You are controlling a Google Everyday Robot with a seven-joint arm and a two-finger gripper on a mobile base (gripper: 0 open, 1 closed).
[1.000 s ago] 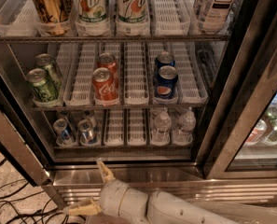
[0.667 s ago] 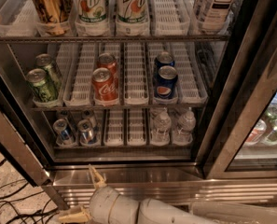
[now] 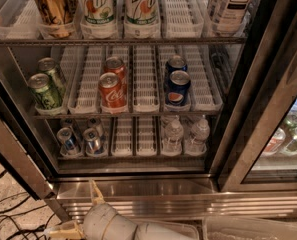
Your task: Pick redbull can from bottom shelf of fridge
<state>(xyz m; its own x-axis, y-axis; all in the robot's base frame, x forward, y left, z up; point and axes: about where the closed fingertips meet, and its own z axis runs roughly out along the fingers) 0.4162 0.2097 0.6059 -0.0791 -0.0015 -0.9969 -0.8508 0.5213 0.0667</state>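
The fridge stands open in front of me. On its bottom shelf, lined with white slotted trays, several slim blue-and-silver redbull cans stand at the left in two lanes; the front ones are one can and another. My gripper is low at the bottom left, below and in front of the fridge's steel base. It is well short of the cans, open and empty, with one tan finger pointing up and the other pointing left.
Two water bottles stand on the right of the bottom shelf. The middle shelf holds green cans, Coke cans and Pepsi cans. The top shelf holds 7up cans. Cables lie on the floor at left.
My gripper and arm have slid left and slightly down along the fridge's base. The cans have not moved.
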